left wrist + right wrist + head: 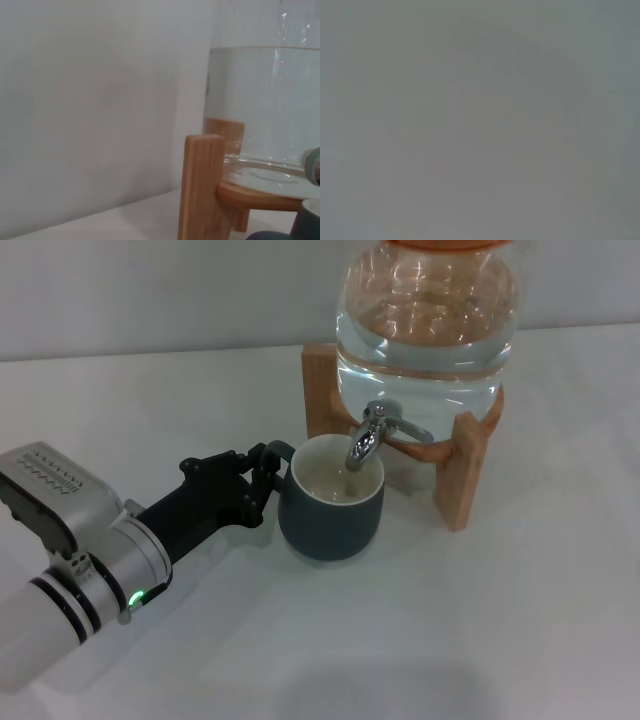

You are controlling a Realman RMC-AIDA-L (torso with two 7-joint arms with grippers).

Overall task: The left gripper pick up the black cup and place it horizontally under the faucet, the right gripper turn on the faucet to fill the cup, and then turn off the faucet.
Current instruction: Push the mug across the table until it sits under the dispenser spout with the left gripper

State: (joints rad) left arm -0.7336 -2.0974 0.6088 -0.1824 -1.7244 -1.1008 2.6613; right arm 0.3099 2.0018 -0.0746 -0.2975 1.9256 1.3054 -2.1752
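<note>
Placement appears done: the left gripper (268, 468) is seen closed on the handle of the black cup (331, 512), which is stood upright on the white table (520, 620) near its far edge, directly under the faucet (368, 439) of the glass jar (428, 330). No stream can be made out. Opening and shutting the faucet are judged outstanding; the right gripper is not seen.

Soft, even overhead light fills the head view; the white surface (480, 620) carries faint shadows. Glints sparkle on the glass jar (428, 320) and chrome faucet (368, 440). The left wrist view is hazy; the right wrist view is featureless grey.
</note>
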